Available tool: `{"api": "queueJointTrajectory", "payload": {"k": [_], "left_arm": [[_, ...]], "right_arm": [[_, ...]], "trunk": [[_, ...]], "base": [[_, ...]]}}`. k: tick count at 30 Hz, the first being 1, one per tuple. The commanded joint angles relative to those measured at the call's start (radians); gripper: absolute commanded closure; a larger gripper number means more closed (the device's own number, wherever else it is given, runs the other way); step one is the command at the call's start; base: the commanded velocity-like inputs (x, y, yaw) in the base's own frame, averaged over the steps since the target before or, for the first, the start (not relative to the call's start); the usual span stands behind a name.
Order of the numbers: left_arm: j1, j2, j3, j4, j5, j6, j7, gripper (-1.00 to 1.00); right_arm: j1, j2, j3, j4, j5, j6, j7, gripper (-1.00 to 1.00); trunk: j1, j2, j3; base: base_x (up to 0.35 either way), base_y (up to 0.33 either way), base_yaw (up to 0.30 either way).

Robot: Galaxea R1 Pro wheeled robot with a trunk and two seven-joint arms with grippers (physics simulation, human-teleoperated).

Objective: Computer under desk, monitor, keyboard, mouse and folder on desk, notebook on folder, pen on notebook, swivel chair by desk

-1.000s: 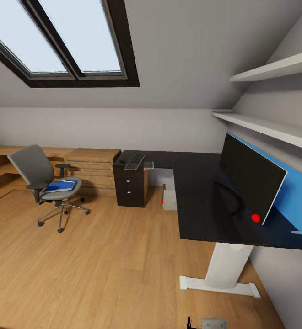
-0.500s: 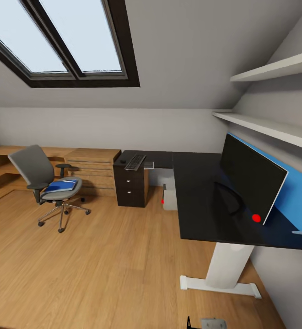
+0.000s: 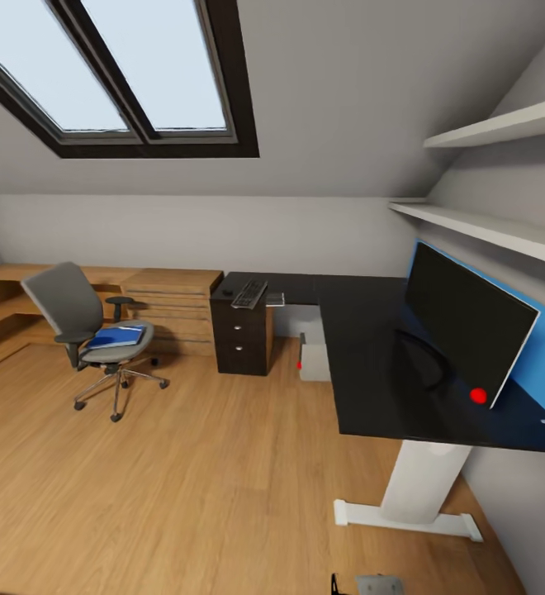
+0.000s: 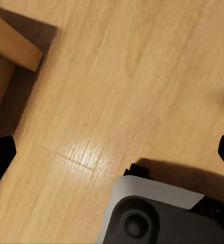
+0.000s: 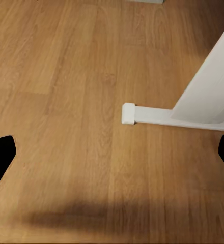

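Observation:
The grey swivel chair (image 3: 78,326) stands on the floor at left, well away from the desk, with the blue folder (image 3: 116,336) on its seat. The black L-shaped desk (image 3: 372,364) carries the monitor (image 3: 462,318) along the blue wall panel. On the desk's far end lie the keyboard (image 3: 249,292), the dark mouse (image 3: 225,292) and a pale flat item (image 3: 274,299). Under the desk sits the white computer (image 3: 314,357). My left gripper (image 4: 112,152) and right gripper (image 5: 112,152) hang open over bare floor, fingertips wide apart, holding nothing.
A dark drawer unit (image 3: 241,335) stands under the desk's far end, beside wooden drawers (image 3: 169,306) and low wooden steps. The desk's white leg and foot (image 5: 168,116) lie close on my right. My own base (image 4: 158,213) is below the left gripper.
The whole head picture has shifted slightly right and down, so the camera has moved. The chair, desk and the things on it keep their places.

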Motion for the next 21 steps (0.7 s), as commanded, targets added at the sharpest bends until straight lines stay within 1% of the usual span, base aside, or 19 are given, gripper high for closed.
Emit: {"api": "queueJointTrajectory", "payload": {"k": [1, 5, 14, 21], "left_arm": [[-0.001, 0.0, -0.009, 0.011, 0.01, -0.016, -0.001, -1.0], [-0.001, 0.001, -0.017, 0.024, 0.012, -0.025, -0.001, -1.0], [-0.001, 0.0, -0.018, 0.032, 0.013, -0.027, -0.001, -1.0], [-0.001, -0.001, -0.016, 0.032, 0.014, -0.027, -0.001, -1.0]], "right_arm": [[-0.001, -0.001, 0.006, 0.001, 0.002, -0.001, 0.001, -1.0], [-0.001, -0.001, 0.004, 0.001, 0.002, -0.001, 0.01, -1.0], [-0.001, 0.0, 0.006, 0.015, 0.001, -0.001, 0.013, -1.0], [-0.001, -0.001, 0.008, 0.02, 0.001, -0.001, 0.013, -1.0]], "trunk": [[0.0, -0.001, -0.001], [0.0, -0.001, -0.001], [0.0, -0.001, -0.001], [0.0, -0.001, -0.001]], "base": [[0.082, 0.277, 0.0], [0.087, 0.236, 0.0], [0.096, 0.225, 0.0], [0.227, 0.225, 0.0]]}}
